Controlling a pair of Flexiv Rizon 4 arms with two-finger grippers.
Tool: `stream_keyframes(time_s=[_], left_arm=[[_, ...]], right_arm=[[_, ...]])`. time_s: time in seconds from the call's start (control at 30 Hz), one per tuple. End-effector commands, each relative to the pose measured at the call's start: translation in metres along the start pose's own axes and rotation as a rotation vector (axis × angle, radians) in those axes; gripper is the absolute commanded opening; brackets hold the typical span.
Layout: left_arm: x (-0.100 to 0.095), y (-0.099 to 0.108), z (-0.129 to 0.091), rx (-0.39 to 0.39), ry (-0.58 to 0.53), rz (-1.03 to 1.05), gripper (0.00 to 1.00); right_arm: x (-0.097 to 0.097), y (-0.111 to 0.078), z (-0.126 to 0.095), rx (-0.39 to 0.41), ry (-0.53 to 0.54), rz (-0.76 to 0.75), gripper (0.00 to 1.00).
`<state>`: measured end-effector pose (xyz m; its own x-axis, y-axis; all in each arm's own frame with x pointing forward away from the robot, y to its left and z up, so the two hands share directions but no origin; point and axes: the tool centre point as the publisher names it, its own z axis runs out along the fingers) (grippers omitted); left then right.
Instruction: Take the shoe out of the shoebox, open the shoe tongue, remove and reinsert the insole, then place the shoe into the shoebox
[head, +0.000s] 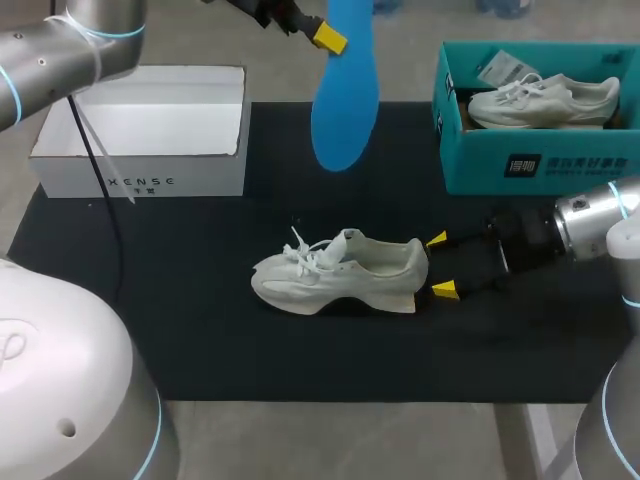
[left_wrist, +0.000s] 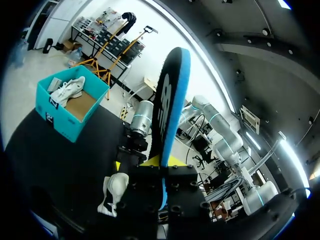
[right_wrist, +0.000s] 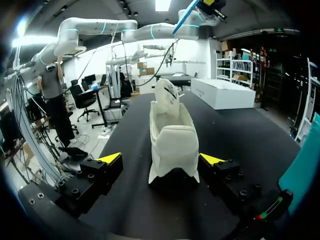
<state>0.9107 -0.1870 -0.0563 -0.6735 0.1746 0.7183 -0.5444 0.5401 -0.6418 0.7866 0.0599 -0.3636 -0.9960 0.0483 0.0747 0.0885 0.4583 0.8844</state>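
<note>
Black matting covers the surface (head: 180, 320), and everything I am working with sits on it or hangs above it. At the upper left of the frame stands an open-topped white box (head: 140, 185), half on the mat. At the upper right is the teal shoebox (head: 540, 165), also open, with a pale second shoe (head: 545, 100) sitting upright inside, toe toward the box's left wall.

In the middle of the mat the shoe (head: 340, 275) rests upright on its sole, well apart from both boxes. Its toe points toward the left of the frame, its white laces (head: 305, 250) are loose, and its tongue is lifted.

Above it, top centre, the blue insole (head: 345, 110) hangs clear of the surface with its rounded end down. My left fingers (head: 328, 38) are clamped on its upper end, and the left wrist view shows it standing edge-on between them.

My right fingers (head: 436, 240) come in from the right of the frame, low over the mat. They are spread apart, one tip on either side of the shoe's heel. The right wrist view shows a clear gap between the heel and at least one tip.
</note>
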Motion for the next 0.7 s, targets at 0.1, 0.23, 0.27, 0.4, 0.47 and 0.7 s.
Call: stream_keyframes(time_s=[0.1, 0.23, 0.27, 0.4, 0.47, 0.7], left_arm=[[0.0, 0.0, 0.0, -0.001, 0.001, 0.001, 0.0], [0.0, 0.0, 0.0, -0.001, 0.001, 0.001, 0.0], [0.0, 0.0, 0.0, -0.001, 0.001, 0.001, 0.0], [0.0, 0.0, 0.0, -0.001, 0.001, 0.001, 0.0], [0.0, 0.0, 0.0, -0.001, 0.001, 0.001, 0.0], [0.0, 0.0, 0.0, -0.001, 0.001, 0.001, 0.0]], right_arm=[[0.006, 0.034, -0.007, 0.487, -0.028, 0.037, 1.0], [0.003, 0.042, -0.005, 0.584, -0.026, 0.044, 1.0], [0.002, 0.044, -0.004, 0.61, -0.024, 0.049, 1.0], [0.001, 0.05, -0.005, 0.702, -0.025, 0.054, 1.0], [0.003, 0.054, -0.007, 0.74, -0.029, 0.049, 1.0], [0.009, 0.058, -0.015, 0.792, -0.024, 0.019, 1.0]])
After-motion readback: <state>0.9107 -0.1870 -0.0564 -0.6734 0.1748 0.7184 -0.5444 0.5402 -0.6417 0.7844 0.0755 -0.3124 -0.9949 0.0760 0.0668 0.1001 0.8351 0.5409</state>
